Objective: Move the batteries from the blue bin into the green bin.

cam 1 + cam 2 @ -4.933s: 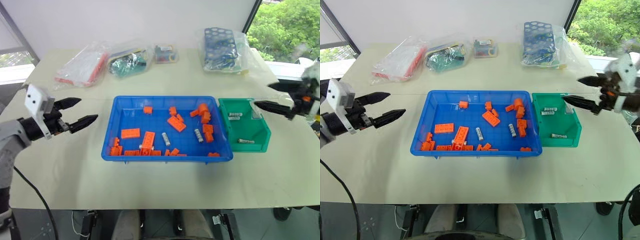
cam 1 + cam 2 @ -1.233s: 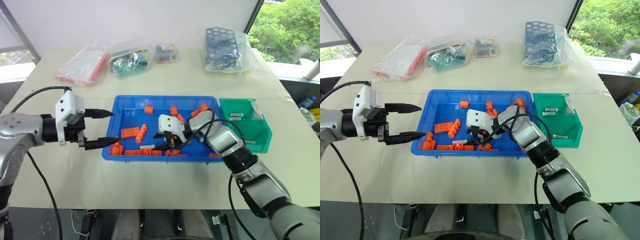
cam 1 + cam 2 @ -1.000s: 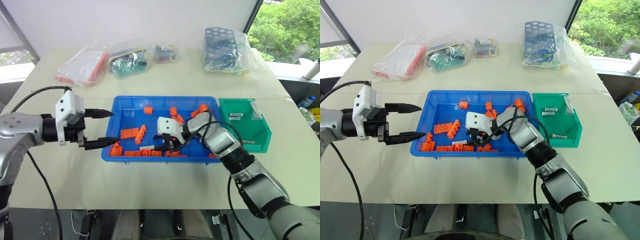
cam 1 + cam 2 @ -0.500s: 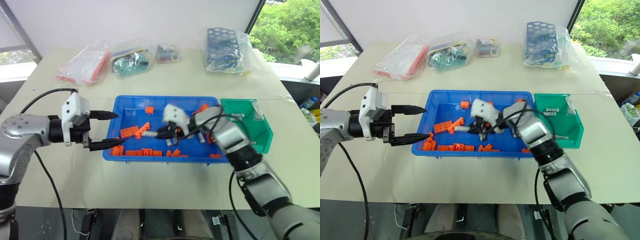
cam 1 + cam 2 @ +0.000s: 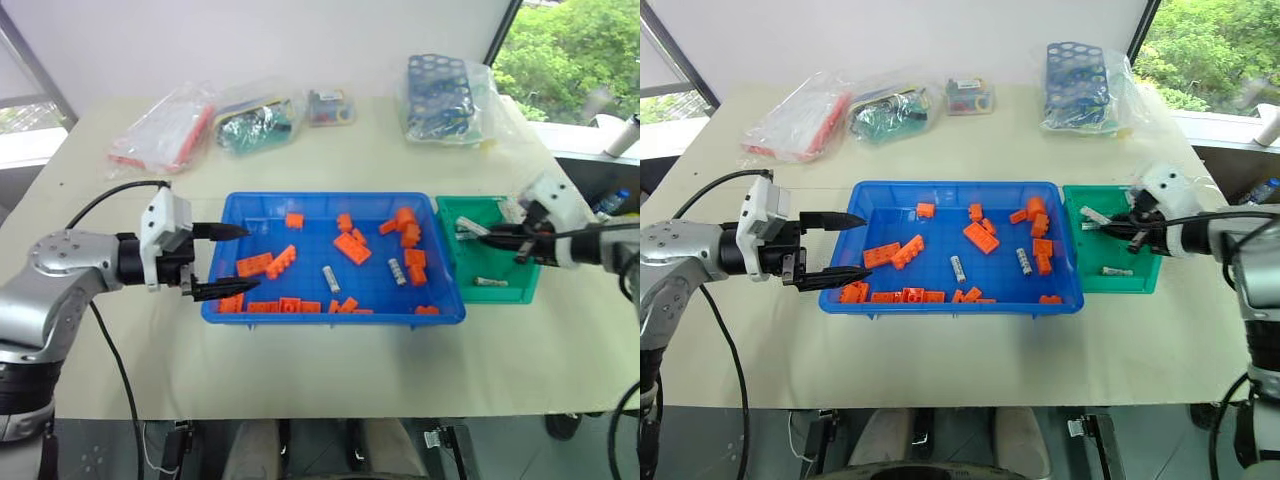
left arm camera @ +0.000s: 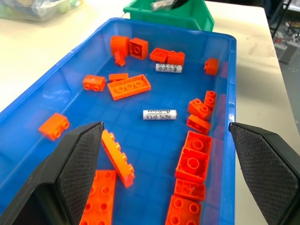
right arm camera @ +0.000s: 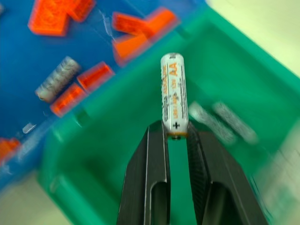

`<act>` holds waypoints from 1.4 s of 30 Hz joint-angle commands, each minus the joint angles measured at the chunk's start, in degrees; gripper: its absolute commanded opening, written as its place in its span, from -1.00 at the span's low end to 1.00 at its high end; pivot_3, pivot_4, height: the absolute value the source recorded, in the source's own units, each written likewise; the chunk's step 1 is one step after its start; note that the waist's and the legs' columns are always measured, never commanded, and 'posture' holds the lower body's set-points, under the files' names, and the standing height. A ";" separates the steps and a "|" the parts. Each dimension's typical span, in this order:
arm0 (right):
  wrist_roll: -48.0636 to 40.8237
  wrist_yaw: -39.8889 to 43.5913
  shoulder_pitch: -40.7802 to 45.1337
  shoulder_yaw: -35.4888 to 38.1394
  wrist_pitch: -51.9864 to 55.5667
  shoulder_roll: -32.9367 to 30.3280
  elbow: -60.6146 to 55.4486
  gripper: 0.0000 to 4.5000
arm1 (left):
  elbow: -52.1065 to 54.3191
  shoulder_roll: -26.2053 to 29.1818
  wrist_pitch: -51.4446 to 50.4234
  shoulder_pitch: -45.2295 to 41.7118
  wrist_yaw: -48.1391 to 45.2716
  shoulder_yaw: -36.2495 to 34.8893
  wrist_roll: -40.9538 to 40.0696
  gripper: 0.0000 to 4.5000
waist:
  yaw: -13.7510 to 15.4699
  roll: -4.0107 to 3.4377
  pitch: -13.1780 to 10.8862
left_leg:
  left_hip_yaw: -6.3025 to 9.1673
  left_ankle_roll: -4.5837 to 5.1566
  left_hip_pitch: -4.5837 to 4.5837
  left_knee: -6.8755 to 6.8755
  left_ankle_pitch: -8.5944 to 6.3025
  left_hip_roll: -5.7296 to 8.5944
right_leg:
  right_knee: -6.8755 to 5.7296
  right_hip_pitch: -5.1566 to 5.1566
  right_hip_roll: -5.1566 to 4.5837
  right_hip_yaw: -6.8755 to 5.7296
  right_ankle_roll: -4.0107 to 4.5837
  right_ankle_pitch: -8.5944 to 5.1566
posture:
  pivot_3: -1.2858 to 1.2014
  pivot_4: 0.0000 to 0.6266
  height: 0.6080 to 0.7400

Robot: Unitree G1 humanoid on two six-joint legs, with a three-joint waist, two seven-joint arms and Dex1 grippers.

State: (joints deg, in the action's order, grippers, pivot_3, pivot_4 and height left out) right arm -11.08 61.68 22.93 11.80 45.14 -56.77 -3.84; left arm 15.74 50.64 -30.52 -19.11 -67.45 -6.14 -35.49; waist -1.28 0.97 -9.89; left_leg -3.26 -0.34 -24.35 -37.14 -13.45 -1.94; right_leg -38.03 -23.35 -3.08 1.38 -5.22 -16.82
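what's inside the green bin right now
Loose batteries lie on the green bin's floor. The right gripper holds another above it; the floor beneath is partly covered.

The green bin (image 7: pixel 220 84) and the batteries (image 7: pixel 222 123) on its floor are smeared by blur. The table (image 5: pixel 330 385) runs off the picture's edge, and the bagged items (image 5: pixel 165 130) at its far side are out of frame.

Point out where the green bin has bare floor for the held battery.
Free: the green bin's floor between the two batteries at its far wall and the single one near its front. Right claw holds a battery above it.
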 commanded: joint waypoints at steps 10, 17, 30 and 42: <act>-5.90 -3.14 9.18 -2.75 1.58 0.61 -4.93 0.24 | -1.31 -0.85 1.12 -3.63 -0.73 0.78 0.61 1.00 | 0.29 -0.01 -0.01 | 0.05 0.00 -0.06 -0.04 0.00 -0.01 | 0.01 -0.01 0.07 0.03 0.00 0.00 | 0.03 -0.52 0.99; -8.94 -7.14 18.43 -17.31 7.77 14.91 -10.74 0.24 | -0.26 -1.14 0.64 -3.48 -0.09 0.57 0.77 1.00 | 0.25 0.01 0.00 | 0.14 0.00 -0.07 0.00 0.00 -0.31 | 0.01 -0.04 0.29 0.03 0.04 -0.02 | 0.03 -0.52 0.99; -9.96 -19.02 14.87 -25.94 21.82 28.49 -8.19 0.24 | 1.67 -0.78 -0.45 -3.15 1.90 -0.13 0.39 1.00 | 0.45 0.05 0.01 | 0.13 0.00 -0.15 -0.10 0.00 -0.14 | -0.02 -0.05 0.14 -0.02 0.03 -0.01 | 0.03 -0.52 0.99; -8.03 -20.74 14.66 -30.81 17.16 32.59 -1.17 0.14 | 0.62 -0.81 0.00 -4.34 1.35 0.43 0.98 1.00 | 0.39 0.08 0.03 | 0.14 0.00 -0.14 -0.07 0.00 -0.10 | -0.02 -0.05 0.20 -0.02 0.03 -0.01 | 0.03 -0.52 0.99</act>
State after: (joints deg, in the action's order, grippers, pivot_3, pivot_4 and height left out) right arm -19.83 41.08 37.28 -17.90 63.06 -24.27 -5.57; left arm 15.90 49.38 -31.04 -22.34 -65.99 -5.00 -34.38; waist -0.89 1.06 -9.86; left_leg -3.12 -0.34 -24.49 -37.21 -13.44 -2.04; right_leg -38.05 -23.39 -2.88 1.36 -5.19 -16.82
